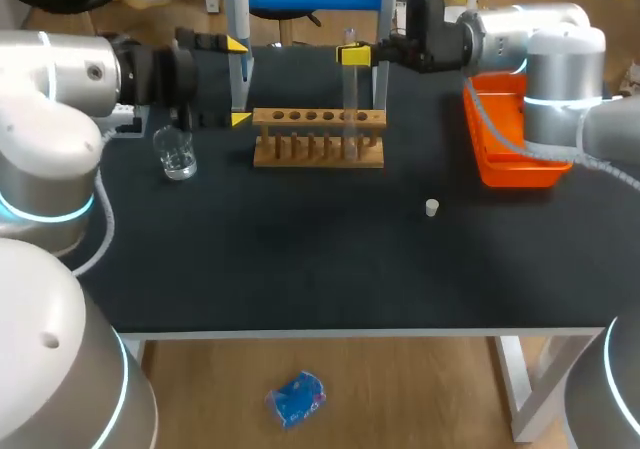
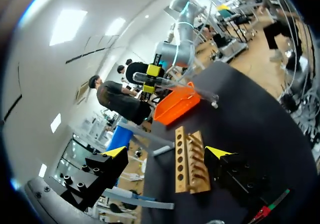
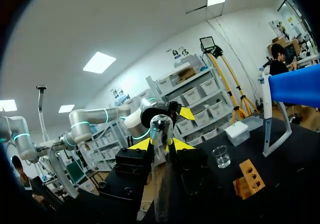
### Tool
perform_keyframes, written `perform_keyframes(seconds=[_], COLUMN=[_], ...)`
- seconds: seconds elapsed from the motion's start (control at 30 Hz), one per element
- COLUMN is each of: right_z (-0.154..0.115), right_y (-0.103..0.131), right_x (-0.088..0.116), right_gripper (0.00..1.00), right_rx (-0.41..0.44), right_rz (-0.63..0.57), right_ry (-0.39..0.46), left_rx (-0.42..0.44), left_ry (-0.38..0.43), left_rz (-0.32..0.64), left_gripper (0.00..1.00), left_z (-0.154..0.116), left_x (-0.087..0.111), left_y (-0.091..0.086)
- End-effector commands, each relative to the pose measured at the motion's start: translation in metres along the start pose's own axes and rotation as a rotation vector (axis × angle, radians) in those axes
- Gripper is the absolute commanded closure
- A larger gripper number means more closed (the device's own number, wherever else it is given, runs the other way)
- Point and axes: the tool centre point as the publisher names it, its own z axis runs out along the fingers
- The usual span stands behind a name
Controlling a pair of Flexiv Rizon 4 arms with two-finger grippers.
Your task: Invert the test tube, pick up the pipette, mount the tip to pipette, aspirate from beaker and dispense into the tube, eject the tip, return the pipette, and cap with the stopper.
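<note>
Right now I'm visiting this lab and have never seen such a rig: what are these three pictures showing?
This is a two-armed robot at a table. One camera looks down from above; one sits on each wrist. The right gripper is shut on a glass test tube, held upright at the wooden rack. The left gripper is open, holding nothing. Also on the table: a beaker, a small stopper and an orange tray.

Left arm (image 1: 70,89): enters at the table's left edge, forearm level along the far edge. Left gripper (image 1: 238,81): fingers spread wide.
Right arm (image 1: 545,54): enters at the right edge, level. Right gripper (image 1: 352,55): fingers clamped on an upright test tube (image 1: 350,104).
</note>
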Motion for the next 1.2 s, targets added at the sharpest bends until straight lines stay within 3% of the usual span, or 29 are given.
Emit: perform_keyframes(seconds=[0.03, 0.23, 0.33, 0.37, 0.4, 0.8, 0.87, 0.93, 1.2], right_z=[0.000, 0.007, 0.010, 0.011, 0.011, 0.011, 0.009, 0.008, 0.003], right_y=[0.000, -0.002, -0.006, -0.008, -0.009, -0.009, -0.008, -0.008, -0.011], right_x=[0.002, 0.011, 0.016, 0.019, 0.020, 0.020, 0.015, 0.009, -0.010], right_gripper=[1.00, 1.00, 1.00, 1.00, 1.00, 1.00, 1.00, 1.00, 1.00], right_rx=[-0.063, -0.141, -0.207, -0.230, -0.195, -0.195, -0.176, -0.161, -0.188], right_rz=[0.124, 0.396, 0.607, 0.704, 0.702, 0.702, 0.730, 0.766, 0.869], right_ry=[-0.029, -0.060, -0.086, -0.102, -0.101, -0.101, -0.112, -0.123, -0.113], left_rx=[-0.004, 0.147, 0.169, 0.139, 0.099, 0.099, 0.055, 0.123, 0.130], left_ry=[-0.353, -0.482, -0.516, -0.541, -0.536, -0.536, -0.545, -0.566, -0.578], left_rz=[0.357, 0.563, 0.616, 0.618, 0.602, 0.602, 0.721, 0.715, 0.771], left_gripper=[0.00, 0.00, 0.00, 0.00, 0.00, 0.00, 0.00, 0.00, 0.00], left_z=[-0.010, -0.014, -0.015, -0.013, -0.008, -0.008, -0.001, 0.006, 0.026], left_x=[0.008, 0.034, 0.043, 0.045, 0.046, 0.046, 0.050, 0.053, 0.058], left_y=[-0.029, -0.051, -0.057, -0.057, -0.053, -0.053, -0.054, -0.059, -0.073])
